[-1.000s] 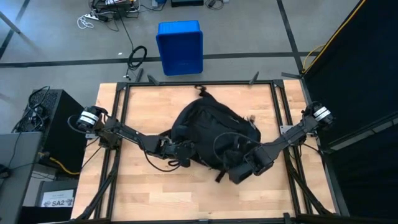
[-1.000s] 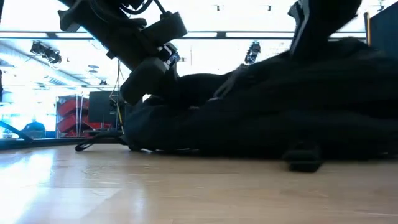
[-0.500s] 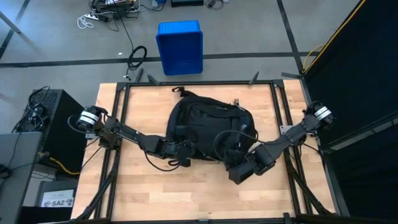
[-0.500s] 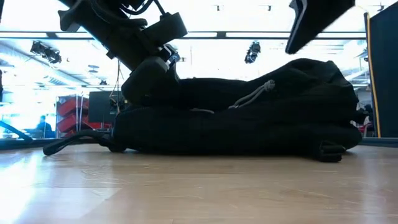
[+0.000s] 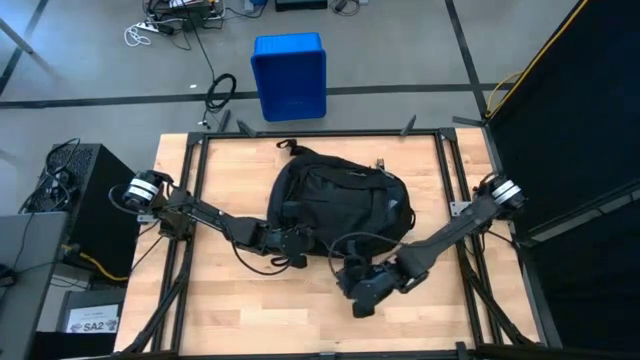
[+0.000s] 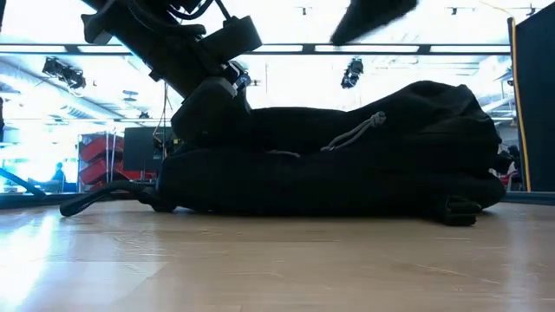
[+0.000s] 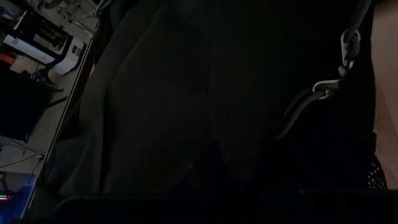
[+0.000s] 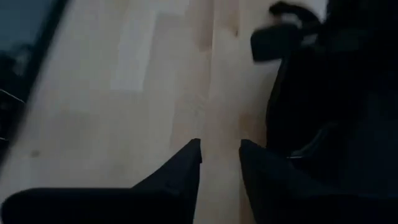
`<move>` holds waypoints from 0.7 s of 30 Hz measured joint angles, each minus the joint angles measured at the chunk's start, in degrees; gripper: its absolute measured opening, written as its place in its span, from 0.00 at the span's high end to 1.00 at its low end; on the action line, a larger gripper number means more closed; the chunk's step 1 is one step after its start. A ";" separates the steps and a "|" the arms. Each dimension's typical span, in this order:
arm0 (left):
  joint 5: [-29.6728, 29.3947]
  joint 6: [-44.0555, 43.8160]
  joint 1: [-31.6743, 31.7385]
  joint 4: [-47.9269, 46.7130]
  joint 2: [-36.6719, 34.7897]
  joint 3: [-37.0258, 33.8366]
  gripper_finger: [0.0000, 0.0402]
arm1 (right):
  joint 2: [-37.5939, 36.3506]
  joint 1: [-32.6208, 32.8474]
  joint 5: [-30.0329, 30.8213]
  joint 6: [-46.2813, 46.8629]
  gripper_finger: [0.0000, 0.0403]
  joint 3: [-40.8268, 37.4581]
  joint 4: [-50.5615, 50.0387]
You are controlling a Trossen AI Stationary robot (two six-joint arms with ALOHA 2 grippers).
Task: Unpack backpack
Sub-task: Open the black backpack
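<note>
The backpack (image 5: 340, 205) lies flat in the middle of the table (image 5: 220, 300). The left gripper (image 5: 296, 243) is closed tight, pressed against the backpack's near left edge. The right gripper (image 8: 221, 152) is over bare wood by the near edge, fingers a little apart, holding nothing.

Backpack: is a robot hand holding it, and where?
The left end effector is shut against the backpack's near-left edge, though whether it pinches fabric cannot be told. The right end effector holds nothing, fingers apart over bare table.
</note>
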 joint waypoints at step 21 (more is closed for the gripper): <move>-0.07 0.00 0.00 -0.20 0.00 0.00 1.00 | 2.31 -6.30 0.79 10.59 0.72 -0.04 -14.58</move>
